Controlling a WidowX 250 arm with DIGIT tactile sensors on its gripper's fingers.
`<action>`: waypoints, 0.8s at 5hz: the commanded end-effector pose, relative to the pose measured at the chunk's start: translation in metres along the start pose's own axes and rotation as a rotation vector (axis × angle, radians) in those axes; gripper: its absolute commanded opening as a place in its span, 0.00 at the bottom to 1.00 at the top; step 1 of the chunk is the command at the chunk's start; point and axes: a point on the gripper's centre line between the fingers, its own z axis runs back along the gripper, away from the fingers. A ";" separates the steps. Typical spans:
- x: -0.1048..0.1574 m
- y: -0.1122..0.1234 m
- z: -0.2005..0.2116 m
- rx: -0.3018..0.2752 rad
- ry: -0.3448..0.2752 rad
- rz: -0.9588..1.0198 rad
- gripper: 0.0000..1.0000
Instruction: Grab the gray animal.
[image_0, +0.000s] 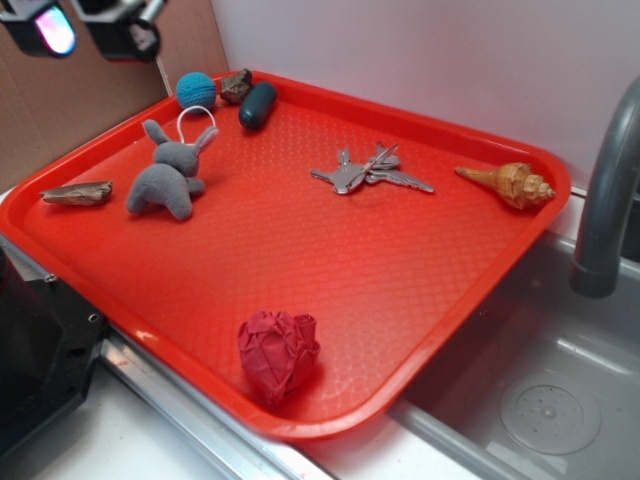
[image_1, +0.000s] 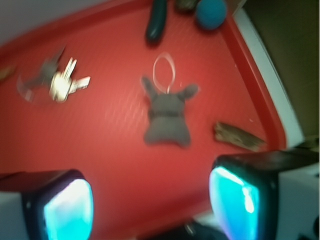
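Red plastic makes the big flat tray (image_0: 400, 290) that holds everything here. The small soft gray plush rabbit (image_0: 170, 175) lies flat on the tray near its 10 o'clock side. Its two long ears point up toward 12 o'clock, and a thin white cord loop (image_0: 196, 117) sits just by its head. A round teal yarn ball (image_0: 196, 89) rests at 12 o'clock from the rabbit, near the tray's back rim. Beside the ball lie a little brown rock (image_0: 236, 86) and a dark gray capsule-shaped thing (image_0: 257, 105). A flat brown piece of bark (image_0: 77, 193) lies at 9 o'clock from the rabbit, close but not touching.

A bunch of silver metal keys (image_0: 365, 172) sits near the middle of the tray. A tan spiral seashell (image_0: 510, 184) lies at 3 o'clock. A crumpled red paper ball (image_0: 278, 353) sits at 6 o'clock.

The robot's claw (image_1: 150, 200) hangs high above the rabbit. Its two fingers (image_1: 67, 210) are wide apart and hold nothing.
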 end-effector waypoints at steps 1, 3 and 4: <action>0.032 0.013 -0.049 0.010 -0.031 0.084 1.00; 0.036 0.033 -0.092 0.158 0.012 0.076 1.00; 0.033 0.046 -0.105 0.168 0.042 0.074 1.00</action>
